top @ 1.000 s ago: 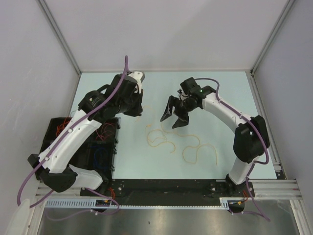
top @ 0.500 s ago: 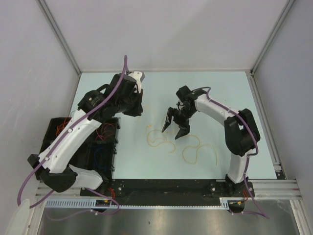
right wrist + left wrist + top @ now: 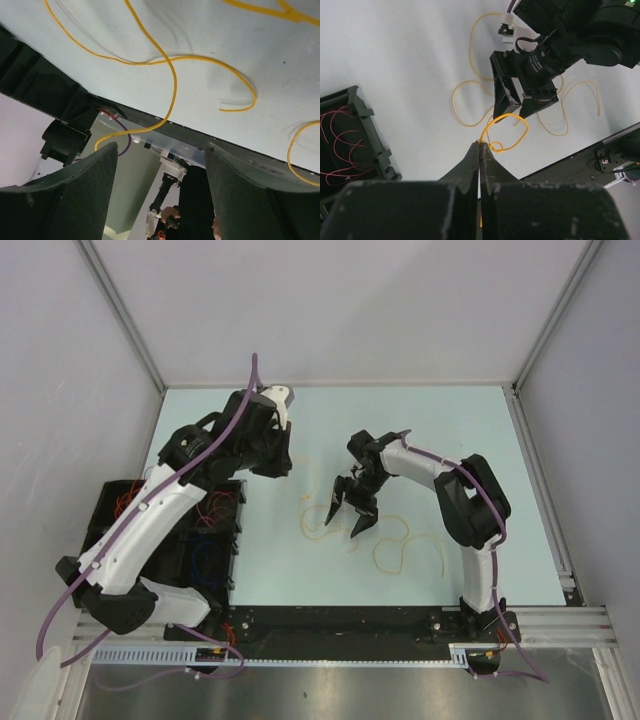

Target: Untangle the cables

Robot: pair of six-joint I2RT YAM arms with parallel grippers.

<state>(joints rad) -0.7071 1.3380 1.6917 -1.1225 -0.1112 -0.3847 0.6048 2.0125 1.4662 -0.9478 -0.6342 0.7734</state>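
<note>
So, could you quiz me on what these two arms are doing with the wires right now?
1. True or false: the left gripper is shut on a yellow cable.
2. The right gripper above the table is: A) open, B) shut on a cable, C) out of view.
3. Fill in: from the left wrist camera, the wires seen in the black bin are ____.
Key: 1 true; 2 A; 3 red.
</note>
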